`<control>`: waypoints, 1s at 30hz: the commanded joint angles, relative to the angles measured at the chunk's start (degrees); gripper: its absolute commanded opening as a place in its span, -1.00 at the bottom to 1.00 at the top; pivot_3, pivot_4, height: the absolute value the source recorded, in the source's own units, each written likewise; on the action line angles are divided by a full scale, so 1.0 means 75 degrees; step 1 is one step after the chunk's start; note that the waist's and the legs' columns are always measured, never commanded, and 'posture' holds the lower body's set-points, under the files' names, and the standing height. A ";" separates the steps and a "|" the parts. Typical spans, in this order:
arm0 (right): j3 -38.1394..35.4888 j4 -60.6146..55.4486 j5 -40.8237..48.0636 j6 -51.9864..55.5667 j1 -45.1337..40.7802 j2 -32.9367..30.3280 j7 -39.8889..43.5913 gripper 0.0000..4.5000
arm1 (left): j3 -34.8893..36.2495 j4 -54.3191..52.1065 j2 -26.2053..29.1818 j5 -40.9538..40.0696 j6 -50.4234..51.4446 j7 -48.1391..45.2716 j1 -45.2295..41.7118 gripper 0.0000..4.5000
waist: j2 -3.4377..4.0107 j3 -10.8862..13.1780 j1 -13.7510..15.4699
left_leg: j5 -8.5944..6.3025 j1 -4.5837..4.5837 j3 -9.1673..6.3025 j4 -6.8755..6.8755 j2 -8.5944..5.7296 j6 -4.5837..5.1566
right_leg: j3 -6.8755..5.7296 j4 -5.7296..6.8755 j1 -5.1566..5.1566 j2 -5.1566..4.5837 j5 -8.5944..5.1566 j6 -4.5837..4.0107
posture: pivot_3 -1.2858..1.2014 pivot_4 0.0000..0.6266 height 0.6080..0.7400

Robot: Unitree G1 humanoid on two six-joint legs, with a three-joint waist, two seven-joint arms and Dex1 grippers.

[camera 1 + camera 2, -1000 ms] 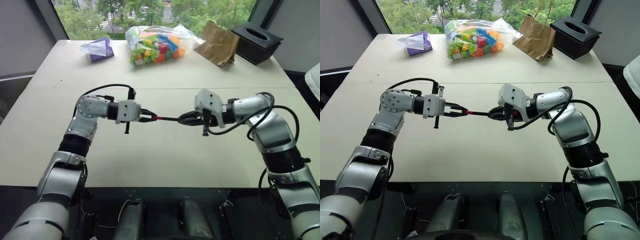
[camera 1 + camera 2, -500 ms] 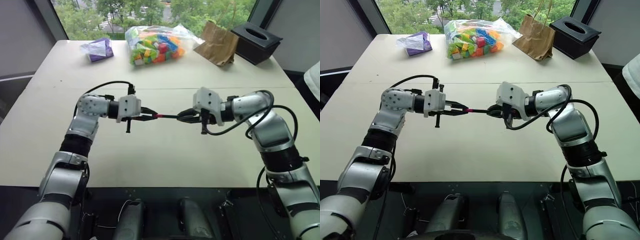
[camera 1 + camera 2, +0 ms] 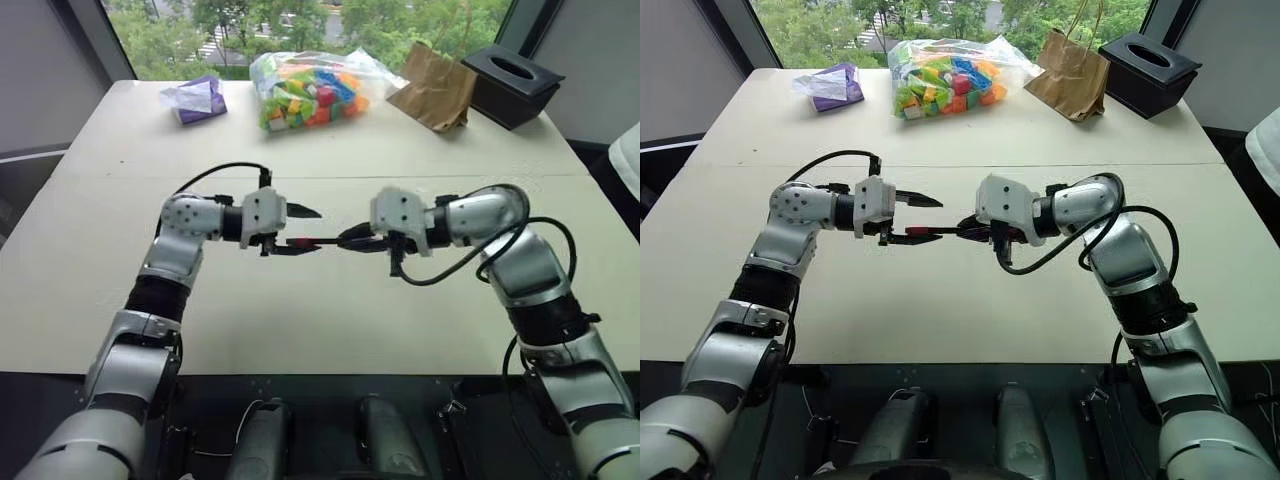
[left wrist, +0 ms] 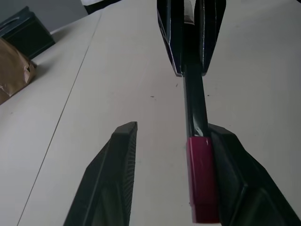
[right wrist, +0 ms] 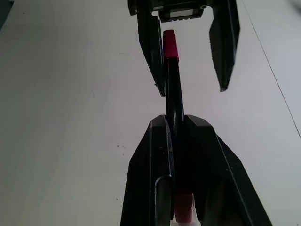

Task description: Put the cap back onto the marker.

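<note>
Cap (image 4: 202, 179) now sits on the marker (image 5: 174, 94) clamped in the right gripper (image 5: 178, 125), so the spread-open left gripper (image 4: 174, 136) should retreat straight along the marker, fingers clear.

The thin black marker's (image 5: 175, 101) rear end is hidden between the right gripper's black fingers (image 5: 153, 174).

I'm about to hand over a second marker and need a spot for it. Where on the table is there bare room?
The near table in front of the grippers is bare, as is each side strip. The far edge is crowded: purple bag, bag of blocks, paper bag, black box. The marker spans mid-table.
</note>
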 commanded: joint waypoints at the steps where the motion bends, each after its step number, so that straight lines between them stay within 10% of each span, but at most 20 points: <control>1: -0.0373 -0.0173 0.0294 -0.0035 0.0104 -0.0336 -0.0059 -1.00 | 0.0215 -0.0502 0.0173 -0.0251 0.0101 0.0241 0.0136 0.94 | 0.0000 0.0000 0.0006 | 0.0000 0.0000 0.0000 0.0000 0.0000 0.0000 | 0.0000 0.0000 0.0000 0.0000 0.0000 0.0000 | 0.03 -0.52 1.00; 16: -0.3300 -0.1207 -0.0269 0.2776 0.2364 -0.1382 -0.3929 -1.00 | 0.0168 -0.1017 -0.0470 -0.0913 0.1509 0.0984 0.0074 0.97 | -0.0001 -0.0002 0.0023 | -0.0001 0.0005 0.0006 0.0004 0.0000 0.0003 | 0.0009 0.0012 0.0003 -0.0001 0.0000 -0.0001 | 0.03 -0.52 1.00; 30: -0.5099 -0.1472 -0.0107 0.5118 0.3149 0.0036 -0.6581 -1.00 | 0.0117 -0.1412 -0.0347 -0.1435 0.2800 0.0584 0.0011 0.97 | -0.0002 -0.0005 0.0019 | 0.0001 0.0016 0.0020 0.0003 0.0001 0.0006 | 0.0026 0.0022 0.0004 -0.0001 0.0000 -0.0001 | 0.03 -0.52 1.00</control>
